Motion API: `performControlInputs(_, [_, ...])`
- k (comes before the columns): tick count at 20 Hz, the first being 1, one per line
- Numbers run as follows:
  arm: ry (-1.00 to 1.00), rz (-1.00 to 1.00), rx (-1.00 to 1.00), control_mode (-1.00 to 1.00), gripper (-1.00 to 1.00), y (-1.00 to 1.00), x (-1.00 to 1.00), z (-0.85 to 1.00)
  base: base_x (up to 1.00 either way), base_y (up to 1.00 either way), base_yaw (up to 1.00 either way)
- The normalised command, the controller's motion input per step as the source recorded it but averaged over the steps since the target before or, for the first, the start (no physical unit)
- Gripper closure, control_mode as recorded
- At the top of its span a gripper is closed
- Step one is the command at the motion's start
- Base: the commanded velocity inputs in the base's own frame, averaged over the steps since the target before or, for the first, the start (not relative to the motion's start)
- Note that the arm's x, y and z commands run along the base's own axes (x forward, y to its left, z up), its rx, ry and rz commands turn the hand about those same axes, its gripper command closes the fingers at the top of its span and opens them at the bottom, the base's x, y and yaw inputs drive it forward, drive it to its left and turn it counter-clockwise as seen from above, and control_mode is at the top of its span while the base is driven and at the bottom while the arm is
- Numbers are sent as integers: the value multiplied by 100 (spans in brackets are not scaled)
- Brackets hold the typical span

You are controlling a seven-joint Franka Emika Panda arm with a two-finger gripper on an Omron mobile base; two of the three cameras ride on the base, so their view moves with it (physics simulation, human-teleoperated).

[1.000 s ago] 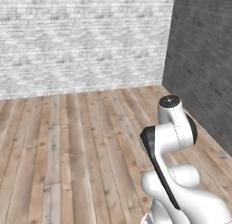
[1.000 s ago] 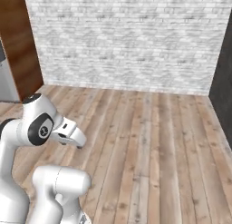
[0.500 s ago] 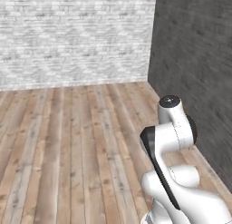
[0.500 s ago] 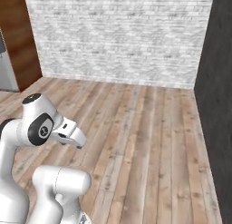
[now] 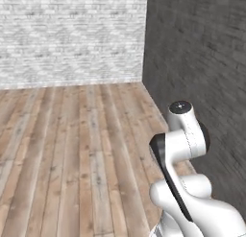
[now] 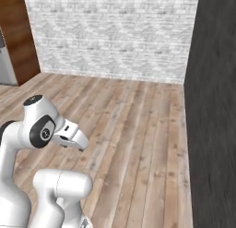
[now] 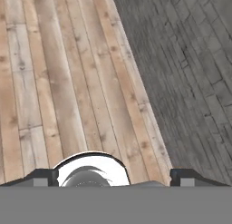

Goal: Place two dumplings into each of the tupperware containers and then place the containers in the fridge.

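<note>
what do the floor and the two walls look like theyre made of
Floor: wood planks, matte, with visible grain and seams. Pale wall: whitewashed brick, going by the mortar lines. Dark wall: charcoal brick or stone, rough-looking; the courses are faint, so unsure which.

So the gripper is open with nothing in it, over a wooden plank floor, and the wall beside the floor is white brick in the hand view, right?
Not quite. The gripper is open and empty over the wooden floor, but in the hand view the wall beside the floor is dark grey brick, not white. The white brick wall is the far one, seen in the right base view.
</note>
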Motion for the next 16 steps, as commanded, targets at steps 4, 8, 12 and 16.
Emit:
performControlInputs(4, [0, 0, 0, 100, -100, 0, 0, 0, -97, -34, -3])
performControlInputs(8, [0, 0, 0, 100, -100, 0, 0, 0, -100, -32, -3])
performControlInputs(12, [0, 0, 0, 100, -100, 0, 0, 0, -100, -33, -3])
performControlInputs(16, [0, 0, 0, 100, -100, 0, 0, 0, -100, -31, -2])
